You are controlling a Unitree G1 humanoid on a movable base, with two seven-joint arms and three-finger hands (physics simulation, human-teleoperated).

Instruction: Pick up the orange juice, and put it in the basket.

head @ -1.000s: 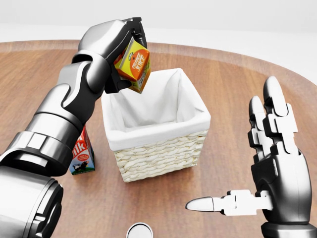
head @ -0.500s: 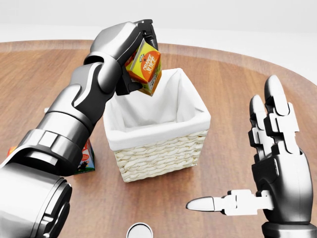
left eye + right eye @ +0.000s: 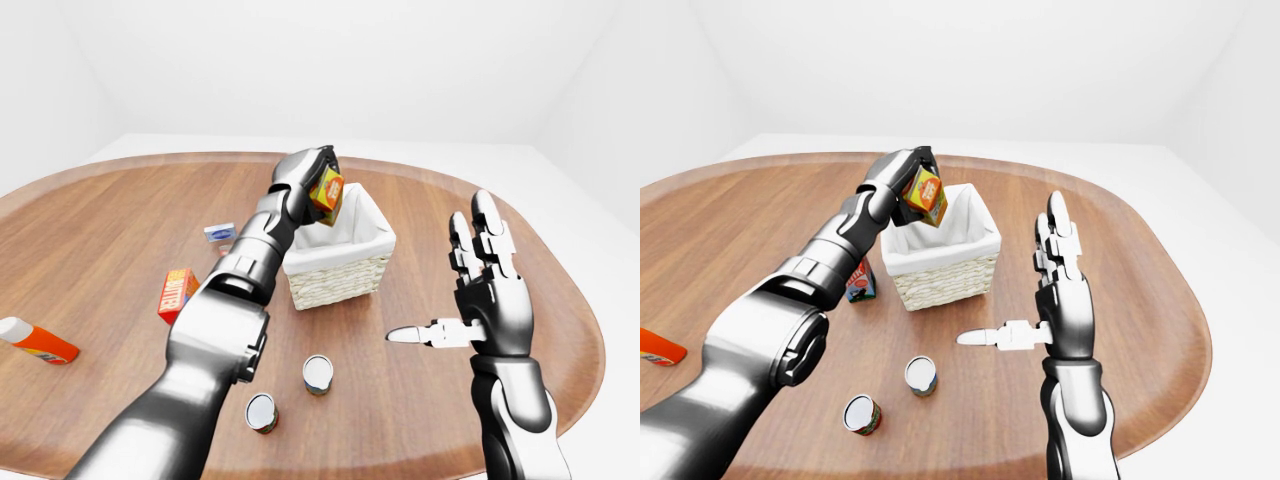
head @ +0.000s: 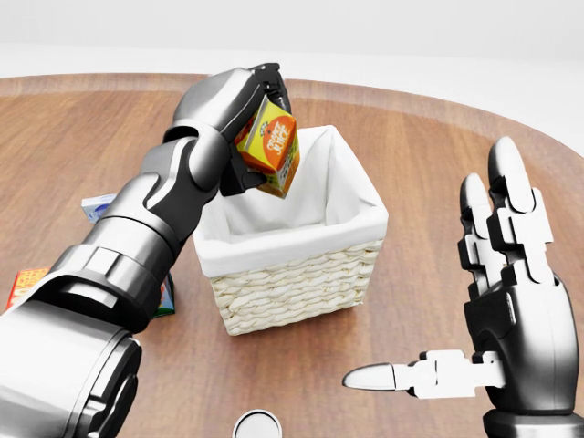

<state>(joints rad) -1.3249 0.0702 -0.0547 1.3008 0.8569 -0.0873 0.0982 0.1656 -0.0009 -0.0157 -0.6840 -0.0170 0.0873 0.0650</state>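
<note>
- Left hand: raised above the table, its fingers clamped round the orange juice; the carton is clear of every surface and tilted.
- Orange juice: held in the air over the top-left corner of the basket in the head view, above the rim line and not inside the white lining. Whether its lower edge touches the lining cannot be told.
- Basket: a woven wicker box with white cloth liner, standing upright on the wooden table; the visible part of the interior shows only cloth.
- Right hand: held upright at the right of the head view, well apart from the basket, fingers spread and thumb extended sideways, holding nothing.
- Other items, left-eye view: an orange box lying left of the left arm; a small blue-and-white pack further up the table; an orange-and-white bottle lying at the far left edge; two upright cans below the basket.
- Right-eye view: a milk carton stands just beside the basket's left side, partly hidden by the left arm.
</note>
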